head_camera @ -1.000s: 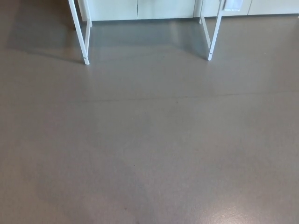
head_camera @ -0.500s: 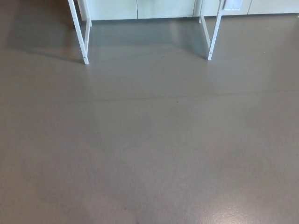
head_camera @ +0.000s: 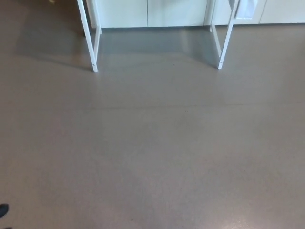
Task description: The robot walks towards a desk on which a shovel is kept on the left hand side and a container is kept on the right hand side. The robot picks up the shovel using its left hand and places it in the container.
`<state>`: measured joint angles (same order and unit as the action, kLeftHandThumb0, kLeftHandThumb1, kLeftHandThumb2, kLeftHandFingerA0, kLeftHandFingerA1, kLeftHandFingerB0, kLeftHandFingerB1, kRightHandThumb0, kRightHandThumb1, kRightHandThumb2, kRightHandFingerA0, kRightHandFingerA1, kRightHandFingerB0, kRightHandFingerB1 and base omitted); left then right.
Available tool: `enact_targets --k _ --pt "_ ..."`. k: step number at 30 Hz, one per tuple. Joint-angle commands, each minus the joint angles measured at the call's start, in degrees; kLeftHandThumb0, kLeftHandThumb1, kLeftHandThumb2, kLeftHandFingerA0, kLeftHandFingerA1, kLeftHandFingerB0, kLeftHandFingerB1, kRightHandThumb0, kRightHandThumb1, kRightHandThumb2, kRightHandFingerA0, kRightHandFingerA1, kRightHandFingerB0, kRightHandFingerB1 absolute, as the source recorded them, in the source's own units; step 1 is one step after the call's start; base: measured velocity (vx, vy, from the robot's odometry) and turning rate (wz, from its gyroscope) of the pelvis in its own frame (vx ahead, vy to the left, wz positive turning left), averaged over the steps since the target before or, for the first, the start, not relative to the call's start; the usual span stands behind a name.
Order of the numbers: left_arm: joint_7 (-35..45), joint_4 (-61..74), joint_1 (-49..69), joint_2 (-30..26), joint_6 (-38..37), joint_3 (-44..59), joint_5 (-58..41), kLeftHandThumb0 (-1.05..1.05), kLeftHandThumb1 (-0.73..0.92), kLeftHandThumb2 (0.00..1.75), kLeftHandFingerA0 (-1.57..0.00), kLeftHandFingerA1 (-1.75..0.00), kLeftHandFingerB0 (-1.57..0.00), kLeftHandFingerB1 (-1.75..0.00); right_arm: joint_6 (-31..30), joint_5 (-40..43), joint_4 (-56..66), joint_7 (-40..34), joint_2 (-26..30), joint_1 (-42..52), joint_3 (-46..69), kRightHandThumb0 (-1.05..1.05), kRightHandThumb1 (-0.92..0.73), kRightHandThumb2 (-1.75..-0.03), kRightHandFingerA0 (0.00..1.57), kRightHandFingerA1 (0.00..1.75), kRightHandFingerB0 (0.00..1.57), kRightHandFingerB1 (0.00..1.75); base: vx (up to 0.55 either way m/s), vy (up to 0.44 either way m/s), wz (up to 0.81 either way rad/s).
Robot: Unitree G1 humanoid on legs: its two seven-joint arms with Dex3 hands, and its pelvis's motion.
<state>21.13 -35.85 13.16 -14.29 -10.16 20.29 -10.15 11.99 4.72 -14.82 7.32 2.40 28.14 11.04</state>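
Only the bottom of the desk shows in the head view: a white left leg [head_camera: 89, 40] and a white right leg [head_camera: 225, 40] stand at the top of the picture. The desk top, the shovel and the container are all out of the picture. Of my hands, only a fingertip of the left one shows.
Grey floor [head_camera: 157, 148] fills nearly the whole view, with a thin seam line across it. White cabinet fronts [head_camera: 152, 12] run along the wall behind the desk legs. A dark fingertip of my left hand pokes in at the bottom left edge.
The whole picture has shifted: the desk legs now sit lower and a little to the right, so the camera has moved. A dark fingertip of my left hand has come into view at the bottom left.
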Motion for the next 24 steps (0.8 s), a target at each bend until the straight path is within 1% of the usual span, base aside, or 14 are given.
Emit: enact_targets --k 1,2,4,6,7,8,9,10,14,15,18,22,23,24 --pt "-3.17 6.19 1.58 1.7 4.01 -1.15 -0.21 -0.15 0.65 0.58 -0.36 -0.48 -0.44 -0.43 0.84 -0.63 1.06 -1.14 -0.94 0.06 -1.25 -0.27 -0.83 -0.65 0.23 0.53 0.09 0.3 0.1 0.378 -0.46" --pt "-3.87 7.41 1.57 2.54 5.11 -1.53 -0.2 -0.16 0.66 0.59 -0.35 -0.48 -0.44 -0.43 -0.08 -0.48 2.01 -1.42 -1.28 -0.18 -1.48 -0.27 -0.83 -0.65 0.21 0.48 0.09 0.29 0.18 0.599 -0.43" --pt "-4.53 9.85 2.09 3.76 6.27 -2.07 -0.48 -0.16 0.67 0.59 -0.36 -0.49 -0.44 -0.43 -0.41 -0.76 3.11 -2.62 -2.2 -1.2 -1.84 -0.28 -0.83 -0.65 0.22 0.47 0.09 0.31 0.17 0.473 -0.12" --pt "-5.0 10.87 2.19 4.35 6.7 -2.22 -0.66 -0.18 0.65 0.59 -0.37 -0.49 -0.45 -0.44 -1.84 -0.75 5.26 -4.14 -3.98 -1.65 -2.26 -0.25 -0.85 -0.65 0.23 0.45 0.09 0.31 0.12 0.183 0.04" --pt "-4.96 10.07 2.36 4.26 5.58 -2.25 -0.28 -0.26 0.61 0.68 -0.38 -0.53 -0.43 -0.47 -1.68 -1.53 5.89 -4.57 -4.44 -1.03 -2.73 -0.24 -0.86 -0.65 0.23 0.46 0.09 0.31 0.13 0.118 0.01" --pt "-4.96 8.17 1.32 4.16 5.42 -2.03 -0.5 -0.27 0.61 0.68 -0.38 -0.52 -0.44 -0.47 -0.75 -2.89 5.25 -5.1 -4.32 -1.21 -3.2 -0.25 -0.87 -0.65 0.24 0.46 0.09 0.34 0.13 0.079 0.08" --pt "-4.71 7.61 1.07 4.15 5.4 -1.8 -0.92 -0.19 0.66 0.59 -0.38 -0.49 -0.44 -0.43 0.97 -3.82 3.38 -5.31 -3.98 -1.31 -3.44 -0.29 -0.85 -0.65 0.24 0.47 0.1 0.35 0.16 0.037 0.02" --pt "-4.46 7.03 0.86 4.11 5.27 -1.62 -1.21 -0.18 0.66 0.59 -0.37 -0.5 -0.44 -0.44 1.98 -4.27 2.22 -5.41 -3.75 -1.28 -3.59 -0.32 -0.85 -0.65 0.25 0.48 0.1 0.35 0.14 0.022 0.06" --pt "-2.31 1.8 -1.49 2.46 4.41 -1.03 -1.77 -0.19 0.64 0.58 -0.37 -0.5 -0.43 -0.44 3.74 -6.7 -1.17 -5.44 -1.82 -0.66 -4.7 -0.38 -0.84 -0.64 0.25 0.49 0.13 0.37 0.12 -0.055 0.13" --pt "-2.39 0.61 -2.05 2.43 3.92 -0.98 -1.73 -0.19 0.63 0.58 -0.37 -0.5 -0.43 -0.44 3.96 -6.32 -1.0 -5.2 -1.72 -0.39 -4.66 -0.35 -0.84 -0.64 0.25 0.49 0.13 0.37 0.14 -0.128 0.09" --pt "-1.63 -0.89 -2.75 2.6 3.71 -0.68 -2.65 -0.18 0.63 0.58 -0.38 -0.51 -0.43 -0.45 4.03 -4.46 -1.68 -4.34 -1.9 -0.53 -4.23 -0.37 -0.84 -0.65 0.24 0.5 0.11 0.36 0.14 -0.17 0.1" --pt "-2.0 -0.24 -1.77 4.07 3.48 -0.53 -3.22 -0.17 0.64 0.58 -0.36 -0.49 -0.45 -0.45 2.83 -5.22 -1.07 -5.41 -2.46 0.0 -5.35 -0.41 -0.85 -0.65 0.2 0.49 0.11 0.36 0.12 -0.299 0.16" --pt "-2.44 0.52 -1.85 4.64 3.71 -0.69 -3.28 -0.14 0.44 0.9 -0.28 -0.58 -0.36 -0.59 2.54 -5.05 -1.16 -5.61 -2.69 -0.88 -5.5 -0.41 -0.85 -0.65 0.21 0.49 0.1 0.35 0.07 -0.097 0.03" --pt "-2.88 1.66 -1.94 5.03 4.25 -0.78 -3.41 -0.13 0.46 0.91 -0.26 -0.58 -0.34 -0.59 2.09 -5.13 -0.97 -6.22 -3.19 -1.87 -5.85 -0.39 -0.84 -0.65 0.23 0.49 0.1 0.35 0.08 -0.086 -0.07"
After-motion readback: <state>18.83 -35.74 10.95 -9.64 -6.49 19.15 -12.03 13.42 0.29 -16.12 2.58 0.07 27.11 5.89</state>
